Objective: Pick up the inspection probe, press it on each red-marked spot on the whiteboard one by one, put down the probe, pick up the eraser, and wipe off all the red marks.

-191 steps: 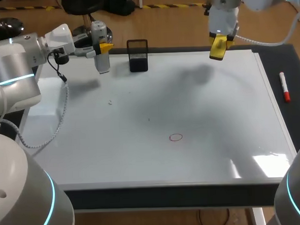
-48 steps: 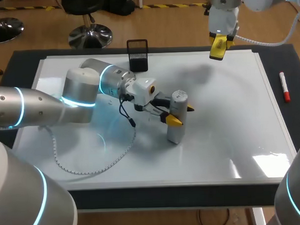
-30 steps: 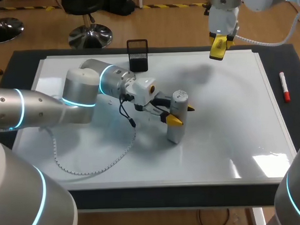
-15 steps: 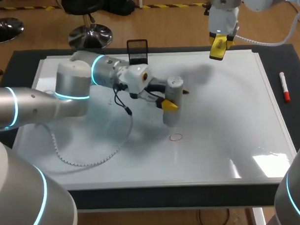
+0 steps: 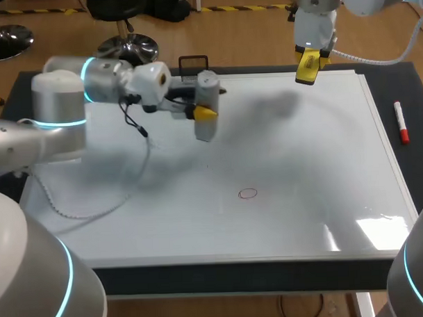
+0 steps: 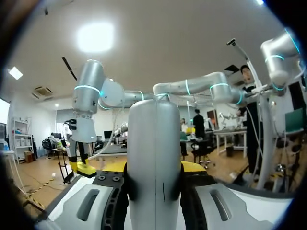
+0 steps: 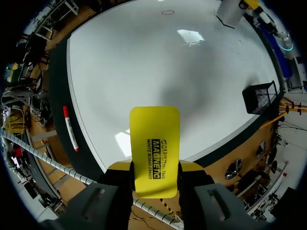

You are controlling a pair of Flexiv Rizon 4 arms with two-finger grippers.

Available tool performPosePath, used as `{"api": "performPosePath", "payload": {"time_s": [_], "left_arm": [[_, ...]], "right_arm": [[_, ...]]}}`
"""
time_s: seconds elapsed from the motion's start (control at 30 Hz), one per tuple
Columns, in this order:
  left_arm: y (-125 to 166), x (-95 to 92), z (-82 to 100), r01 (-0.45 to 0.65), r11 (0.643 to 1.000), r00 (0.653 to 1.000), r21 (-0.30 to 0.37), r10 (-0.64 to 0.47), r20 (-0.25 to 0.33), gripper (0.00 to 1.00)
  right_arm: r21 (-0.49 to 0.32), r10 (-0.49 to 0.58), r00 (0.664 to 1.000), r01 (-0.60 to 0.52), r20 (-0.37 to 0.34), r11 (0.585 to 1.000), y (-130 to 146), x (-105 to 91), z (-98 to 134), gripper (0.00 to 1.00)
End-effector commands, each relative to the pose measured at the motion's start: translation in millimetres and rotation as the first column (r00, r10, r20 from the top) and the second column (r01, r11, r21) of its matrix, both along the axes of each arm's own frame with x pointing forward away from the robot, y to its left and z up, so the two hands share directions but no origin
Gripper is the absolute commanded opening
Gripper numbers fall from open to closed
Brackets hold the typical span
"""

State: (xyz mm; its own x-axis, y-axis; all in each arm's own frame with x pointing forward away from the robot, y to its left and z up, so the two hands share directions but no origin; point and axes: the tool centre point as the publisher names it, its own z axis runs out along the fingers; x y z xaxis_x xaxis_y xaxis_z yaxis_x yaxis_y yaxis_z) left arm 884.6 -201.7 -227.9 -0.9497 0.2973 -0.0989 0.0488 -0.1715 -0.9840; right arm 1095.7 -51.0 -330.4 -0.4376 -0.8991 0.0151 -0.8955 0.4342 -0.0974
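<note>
The grey cylindrical probe point(image 5: 207, 105) hangs upright above the back of the whiteboard point(image 5: 315, 155), with my left gripper point(image 5: 208, 108) shut on it. In the left wrist view the probe point(image 6: 154, 143) fills the space between the fingers of that gripper point(image 6: 154, 178). One red circle point(image 5: 248, 193) is drawn near the board's middle, well in front of the probe. Above the board's back right edge, my right gripper point(image 5: 308, 66) is shut on the yellow eraser point(image 5: 306, 69). The right wrist view shows the eraser point(image 7: 154, 149) in that gripper point(image 7: 154, 175), with the red circle point(image 7: 168, 12) far ahead.
A black mesh holder point(image 5: 193, 64) stands at the board's back edge, just behind the probe. A red marker point(image 5: 402, 122) lies on the dark mat right of the board. The mesh holder point(image 7: 261, 96) and marker point(image 7: 70, 127) also appear in the right wrist view.
My left arm has carried the probe away from the red circle, back and to the left, towards the mesh holder. The right arm has kept still.
</note>
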Motion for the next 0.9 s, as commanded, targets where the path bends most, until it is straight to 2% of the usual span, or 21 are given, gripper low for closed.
{"api": "performPosePath", "payload": {"time_s": [0.03, 0.23, 0.47, 0.67, 0.9], "left_arm": [[27, 5.1, 14.9, -0.117, 0.992, 0.993, 0.044, 0.116, 0.02, 0.0], [63, 34.4, 20.5, -0.24, 0.97, 0.971, 0.036, 0.24, 0.024, 0.0], [101, 59.2, 21.9, -0.351, 0.935, 0.936, 0.041, 0.35, 0.023, 0.0], [129, 72.8, 16.1, -0.43, 0.902, 0.903, 0.043, 0.43, 0.001, 0.0], [149, 82.5, 5.1, -0.484, 0.875, 0.874, 0.031, 0.485, -0.039, 0.0]], "right_arm": [[-0.005, 0.002, 1.0, -0.002, -0.002, 1.0, 0, 0.7, 1, 0.0], [-0.005, 0.002, 1.0, -0.002, -0.002, 1.0, 0, 0.7, 1, 0.0], [-0.005, 0.002, 1.0, -0.002, -0.002, 1.0, 0, 0.7, 1, 0.0], [-0.005, 0.002, 1.0, -0.002, -0.002, 1.0, 0, 0.7, 1, 0.0], [-0.005, 0.002, 1.0, -0.002, -0.002, 1.0, 0, 0.7, 1, 0.0]]}}
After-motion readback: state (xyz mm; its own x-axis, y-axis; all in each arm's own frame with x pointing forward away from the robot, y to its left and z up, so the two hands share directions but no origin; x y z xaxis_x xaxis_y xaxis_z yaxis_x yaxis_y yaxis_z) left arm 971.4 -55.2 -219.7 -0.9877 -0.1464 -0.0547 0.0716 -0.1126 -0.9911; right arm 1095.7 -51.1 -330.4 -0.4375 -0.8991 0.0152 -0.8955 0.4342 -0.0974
